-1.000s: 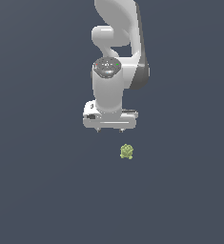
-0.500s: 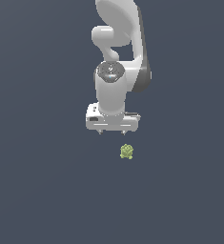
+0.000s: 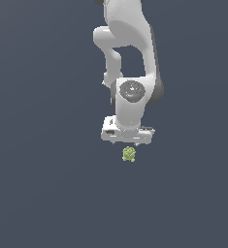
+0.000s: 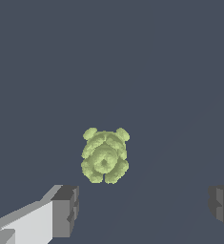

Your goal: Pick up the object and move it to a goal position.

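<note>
The dark-padded fingers (image 4: 66, 209) of the white gripper (image 4: 144, 207) stand wide, holding nothing. Between their lines but just ahead of the tips, the small yellow-green lumpy roundish object (image 4: 104, 156) rests on the grey-blue tabletop (image 4: 180, 71). It looks light, stiff, with bumps offering grip; pinch its widest middle.
</note>
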Robot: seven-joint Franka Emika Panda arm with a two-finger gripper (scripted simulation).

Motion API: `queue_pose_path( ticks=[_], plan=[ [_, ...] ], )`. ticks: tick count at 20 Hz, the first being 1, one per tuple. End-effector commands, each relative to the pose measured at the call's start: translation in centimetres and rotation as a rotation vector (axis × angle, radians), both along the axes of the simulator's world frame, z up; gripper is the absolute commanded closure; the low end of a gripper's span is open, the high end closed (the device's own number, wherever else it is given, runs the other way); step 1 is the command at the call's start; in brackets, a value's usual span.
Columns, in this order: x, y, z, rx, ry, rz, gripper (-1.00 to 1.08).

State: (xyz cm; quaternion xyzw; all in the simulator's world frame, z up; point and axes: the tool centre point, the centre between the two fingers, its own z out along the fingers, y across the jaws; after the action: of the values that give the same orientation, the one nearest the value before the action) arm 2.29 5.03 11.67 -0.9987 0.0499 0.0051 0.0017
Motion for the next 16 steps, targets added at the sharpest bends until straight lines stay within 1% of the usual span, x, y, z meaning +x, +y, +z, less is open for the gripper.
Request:
queue_pose_path(
  ticks=[1, 7, 12, 16],
  plan=[
    [0.4, 1.2, -1.1, -0.002, -0.005, -0.013, -0.92],
    [0.7, 2.6, -2.4, -0.004, -0.010, -0.027, -0.92],
    [0.7, 2.7, -2.6, -0.004, -0.008, -0.025, -0.92],
    [0.6, 2.7, -3.9, -0.004, -0.009, -0.025, -0.92]
  ],
)
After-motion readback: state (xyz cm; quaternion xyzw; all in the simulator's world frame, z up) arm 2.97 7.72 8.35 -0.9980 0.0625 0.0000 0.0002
